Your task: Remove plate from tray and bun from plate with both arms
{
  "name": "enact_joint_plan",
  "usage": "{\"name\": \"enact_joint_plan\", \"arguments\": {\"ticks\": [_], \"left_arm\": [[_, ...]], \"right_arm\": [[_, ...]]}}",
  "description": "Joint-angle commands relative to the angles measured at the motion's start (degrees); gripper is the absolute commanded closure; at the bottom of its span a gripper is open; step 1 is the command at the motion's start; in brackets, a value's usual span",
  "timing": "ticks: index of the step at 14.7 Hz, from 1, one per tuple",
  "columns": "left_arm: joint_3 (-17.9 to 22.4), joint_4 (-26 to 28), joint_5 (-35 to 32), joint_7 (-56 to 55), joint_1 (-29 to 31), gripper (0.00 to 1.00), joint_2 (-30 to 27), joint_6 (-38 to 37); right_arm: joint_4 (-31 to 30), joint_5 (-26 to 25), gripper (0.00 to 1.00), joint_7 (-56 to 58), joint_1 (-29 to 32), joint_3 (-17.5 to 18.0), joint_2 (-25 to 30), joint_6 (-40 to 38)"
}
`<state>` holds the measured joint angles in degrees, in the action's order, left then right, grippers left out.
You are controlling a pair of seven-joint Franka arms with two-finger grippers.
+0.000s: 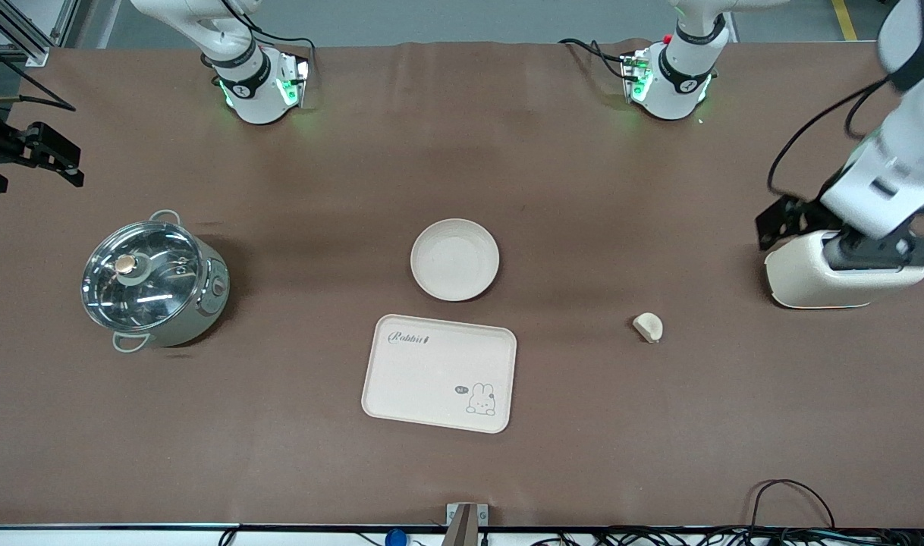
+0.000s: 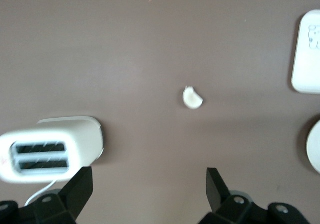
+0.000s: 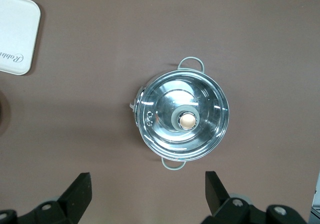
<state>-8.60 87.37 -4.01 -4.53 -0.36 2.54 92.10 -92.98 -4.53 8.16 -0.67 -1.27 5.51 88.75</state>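
Observation:
The round cream plate [image 1: 454,259] lies near the table's middle, just farther from the front camera than the rabbit tray [image 1: 439,373]. The small pale bun [image 1: 648,327] [image 2: 192,98] lies alone on the cloth toward the left arm's end, between the tray and the toaster. My left gripper [image 1: 856,246] [image 2: 150,184] hangs open over the toaster, holding nothing. My right gripper [image 1: 52,155] [image 3: 148,189] hangs open and empty over the table's edge at the right arm's end, beside the pot. The plate's rim [image 2: 315,146] shows at the edge of the left wrist view.
A cream toaster [image 1: 834,277] [image 2: 50,149] stands under the left gripper. A steel pot with a glass lid [image 1: 155,280] [image 3: 182,115] stands toward the right arm's end. The tray [image 2: 307,54] [image 3: 15,34] shows in both wrist views. Cables lie along the table's front edge.

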Motion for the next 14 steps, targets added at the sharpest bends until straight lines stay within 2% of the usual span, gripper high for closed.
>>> {"name": "enact_joint_plan", "arguments": {"ticks": [1, 3, 6, 12, 14], "left_arm": [[2.9, 1.9, 0.5, 2.8, -1.8, 0.0, -4.1, -3.0], [5.9, 2.9, 0.5, 2.9, -5.0, 0.0, -5.4, -3.2], [9.6, 5.0, 0.2, 2.3, -9.1, 0.0, -7.2, -3.0], [9.3, 3.5, 1.1, 2.9, -8.6, 0.0, -5.4, -2.6], [9.5, 1.4, 2.9, 2.3, -8.3, 0.0, -4.6, -2.6]], "right_arm": [[-0.1, 0.1, 0.0, -0.8, 0.3, 0.0, 0.2, -0.6], [-0.4, 3.1, 0.0, -0.9, 1.7, -0.2, 0.2, -0.9], [-0.5, 3.7, 0.0, -3.6, 2.5, -0.2, 0.2, -0.9], [-0.4, 3.7, 0.0, -5.3, 2.6, -0.1, 0.1, -1.6], [-0.4, 3.7, 0.0, -5.2, 2.6, -0.1, 0.1, -1.8]]}}
